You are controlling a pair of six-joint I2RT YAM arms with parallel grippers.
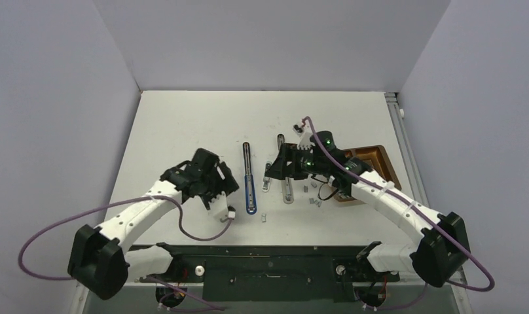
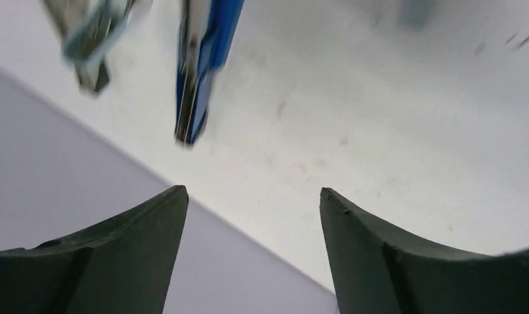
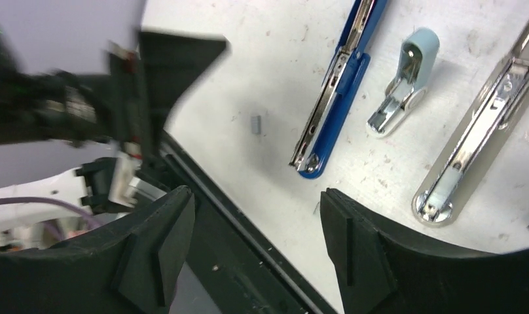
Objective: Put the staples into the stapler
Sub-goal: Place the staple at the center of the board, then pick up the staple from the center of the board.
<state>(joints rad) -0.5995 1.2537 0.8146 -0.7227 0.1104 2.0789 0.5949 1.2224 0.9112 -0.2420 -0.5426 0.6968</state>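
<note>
A blue stapler point(image 1: 249, 178) lies opened out flat mid-table; it also shows in the left wrist view point(image 2: 203, 65) and the right wrist view point(image 3: 337, 91). Tiny grey staples lie loose: one strip point(image 1: 264, 216) near the blue stapler's near end, also in the right wrist view point(image 3: 256, 124), others point(image 1: 314, 196) to the right. My left gripper point(image 1: 230, 184) is open and empty just left of the blue stapler; its jaws point(image 2: 252, 196) hold nothing. My right gripper point(image 1: 275, 169) is open and empty over the other staplers, its jaws point(image 3: 256, 196) wide apart.
A long silver stapler point(image 1: 286, 176) point(image 3: 478, 131) and a small pale blue stapler point(image 1: 267, 180) point(image 3: 402, 85) lie right of the blue one. A brown tray point(image 1: 380, 157) sits at the right, under my right arm. The black base rail point(image 1: 262, 252) runs along the near edge.
</note>
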